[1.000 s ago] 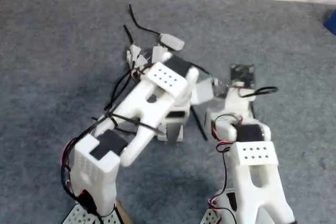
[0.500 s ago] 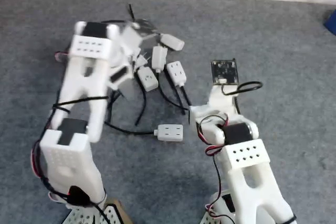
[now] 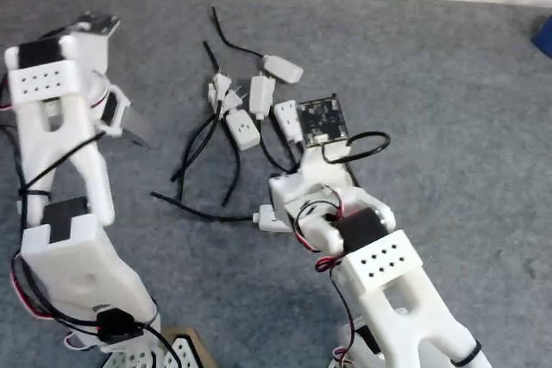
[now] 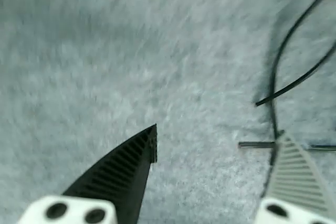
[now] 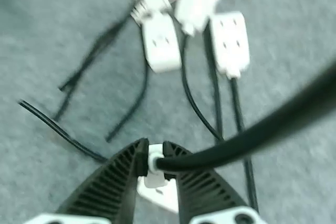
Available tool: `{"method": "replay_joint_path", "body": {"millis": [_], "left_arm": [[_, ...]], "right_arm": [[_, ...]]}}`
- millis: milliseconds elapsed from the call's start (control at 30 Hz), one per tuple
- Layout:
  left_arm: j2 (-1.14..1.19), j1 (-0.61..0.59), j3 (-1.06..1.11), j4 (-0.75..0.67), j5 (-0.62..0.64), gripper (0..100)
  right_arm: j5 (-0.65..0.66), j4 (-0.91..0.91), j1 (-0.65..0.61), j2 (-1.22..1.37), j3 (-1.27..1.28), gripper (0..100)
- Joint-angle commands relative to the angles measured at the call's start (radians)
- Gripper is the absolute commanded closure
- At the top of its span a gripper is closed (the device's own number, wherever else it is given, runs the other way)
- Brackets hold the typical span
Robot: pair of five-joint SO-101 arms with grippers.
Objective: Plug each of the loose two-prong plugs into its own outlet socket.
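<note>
**Right gripper (image 5: 152, 153) holds a plug above the lone outlet socket (image 5: 156, 184); left gripper (image 4: 210, 166) hangs open**

The right gripper is closed on a plug above the lone outlet socket. Its two ribbed fingers pinch the white plug from either side, and the plug's own black cord (image 5: 252, 129) crosses in front of the wrist camera. A grip like that reads as a carrying hold. A socket lying free on the worktop (image 3: 448, 84) would slide away from any plug pushed at it, so one arm probably has to anchor it.

The left gripper is spread wide and holds nothing. In the high view it hangs over bare worktop well to the left of the lone outlet socket and farther from the arm bases, left of the loose black cords (image 3: 203, 140). Open like this, it seems readied to pick up a plug rather than to press anything.

The rest of the task's pieces lie in a cluster beyond the lone outlet socket, farther from the arm bases. There are four more outlet blocks (image 3: 244, 133), near each other but apart. Beside them lie several two-prong plugs (image 3: 261, 92). No plug looks seated in any socket, so I judge the job hardly begun. The cords from the cluster trail toward the lone outlet socket, and one runs right up to it. They could snag a plug as it is carried across.
</note>
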Motion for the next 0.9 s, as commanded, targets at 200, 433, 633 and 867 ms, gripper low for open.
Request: {"method": "replay_joint_path", "body": {"millis": [200,433,633,867], "left_arm": [[-0.013,-0.042,0.159,-0.149,0.026,62],[-0.008,-0.027,0.249,-0.281,0.063,62],[-0.004,-0.012,0.266,-0.299,0.063,62],[-0.004,-0.001,0.266,-0.299,0.063,62]], "right_arm": [[-0.109,-0.053,-0.025,0.343,-0.151,99.3],[-0.199,0.079,-0.024,0.374,-0.240,99.3],[-0.198,0.082,-0.018,0.213,-0.163,99.3],[-0.163,0.084,0.002,0.185,-0.094,99.3]]}}
